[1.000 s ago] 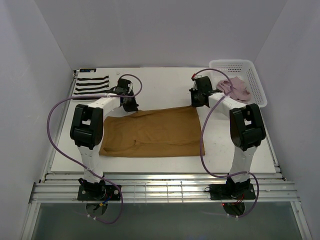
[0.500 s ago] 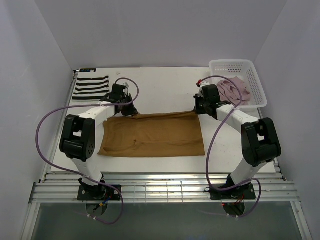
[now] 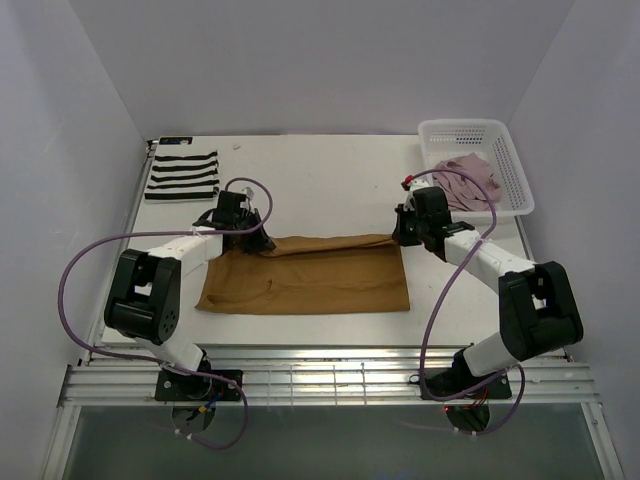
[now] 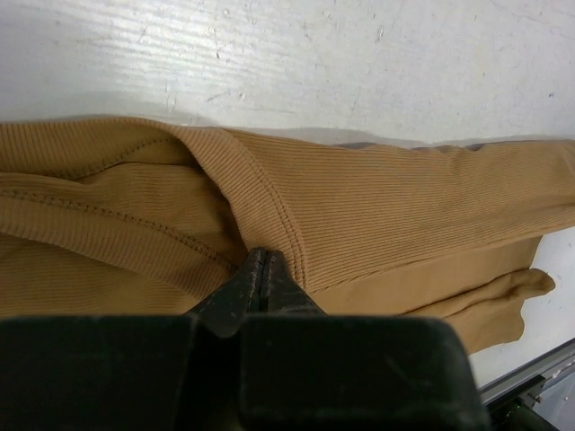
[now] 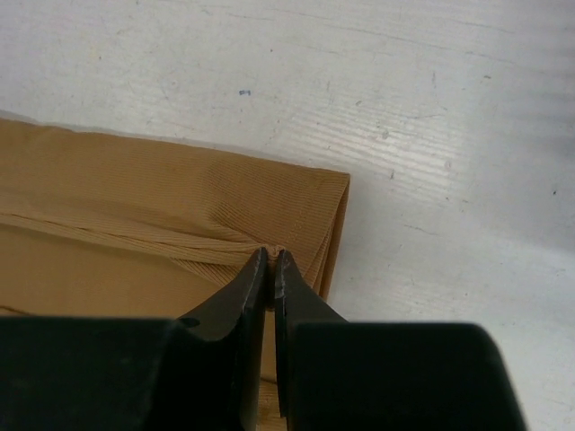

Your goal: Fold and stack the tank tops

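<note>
Left claw (image 4: 262,259) pinching tan top (image 3: 320,282), right claw (image 5: 271,257) likewise, arms (image 3: 482,260) stretched low

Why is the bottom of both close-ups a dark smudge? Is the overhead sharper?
Left wrist view: the left gripper sits close to the lens, so its black body blurs, while the tan top shows crisp ribbing. Right wrist view: the right gripper blurs likewise. Top external view: evenly lit and sharp.

Closed: left tool (image 4: 262,256), right tool (image 5: 272,255).
</note>
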`<move>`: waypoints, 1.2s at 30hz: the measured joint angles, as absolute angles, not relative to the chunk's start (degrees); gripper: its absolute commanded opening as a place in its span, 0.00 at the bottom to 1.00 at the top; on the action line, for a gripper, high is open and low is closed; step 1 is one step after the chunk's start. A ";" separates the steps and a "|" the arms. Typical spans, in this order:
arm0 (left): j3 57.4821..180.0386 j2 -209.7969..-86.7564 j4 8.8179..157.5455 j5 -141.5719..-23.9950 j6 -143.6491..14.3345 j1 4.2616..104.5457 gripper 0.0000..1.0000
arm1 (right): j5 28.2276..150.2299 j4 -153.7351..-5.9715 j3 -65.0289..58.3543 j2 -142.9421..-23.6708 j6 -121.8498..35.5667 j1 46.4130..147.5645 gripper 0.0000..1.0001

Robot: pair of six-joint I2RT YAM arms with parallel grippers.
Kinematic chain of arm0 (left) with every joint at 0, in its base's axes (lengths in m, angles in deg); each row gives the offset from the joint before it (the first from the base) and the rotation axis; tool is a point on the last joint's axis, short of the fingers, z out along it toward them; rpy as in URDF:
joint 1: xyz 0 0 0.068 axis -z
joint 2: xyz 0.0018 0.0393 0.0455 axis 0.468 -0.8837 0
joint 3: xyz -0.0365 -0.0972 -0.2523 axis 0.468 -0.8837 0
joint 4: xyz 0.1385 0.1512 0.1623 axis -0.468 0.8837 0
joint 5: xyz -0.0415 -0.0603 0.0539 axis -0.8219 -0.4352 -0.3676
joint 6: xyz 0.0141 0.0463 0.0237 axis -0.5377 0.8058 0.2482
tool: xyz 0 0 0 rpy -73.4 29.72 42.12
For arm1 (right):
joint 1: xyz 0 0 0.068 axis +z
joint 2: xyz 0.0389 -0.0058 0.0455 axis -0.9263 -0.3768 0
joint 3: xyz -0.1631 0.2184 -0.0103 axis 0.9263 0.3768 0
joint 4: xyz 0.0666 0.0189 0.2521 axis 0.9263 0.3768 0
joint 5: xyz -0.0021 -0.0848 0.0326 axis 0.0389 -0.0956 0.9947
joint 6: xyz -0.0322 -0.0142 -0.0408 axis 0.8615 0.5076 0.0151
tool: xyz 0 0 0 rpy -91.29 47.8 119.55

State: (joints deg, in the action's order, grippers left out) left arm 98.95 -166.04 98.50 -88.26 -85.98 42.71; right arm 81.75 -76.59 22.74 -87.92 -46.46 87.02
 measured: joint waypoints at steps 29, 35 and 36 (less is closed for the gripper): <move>86.25 -157.77 96.12 -89.22 -90.29 43.50 0.00 | 84.64 -77.60 33.77 -82.32 -47.73 87.39 0.09; 83.63 -156.57 95.44 -89.16 -91.78 43.54 0.00 | 85.05 -77.75 35.59 -81.31 -47.99 87.39 0.12; 83.19 -156.22 95.46 -89.13 -91.99 43.56 0.00 | 85.10 -77.77 36.00 -81.07 -48.05 87.39 0.13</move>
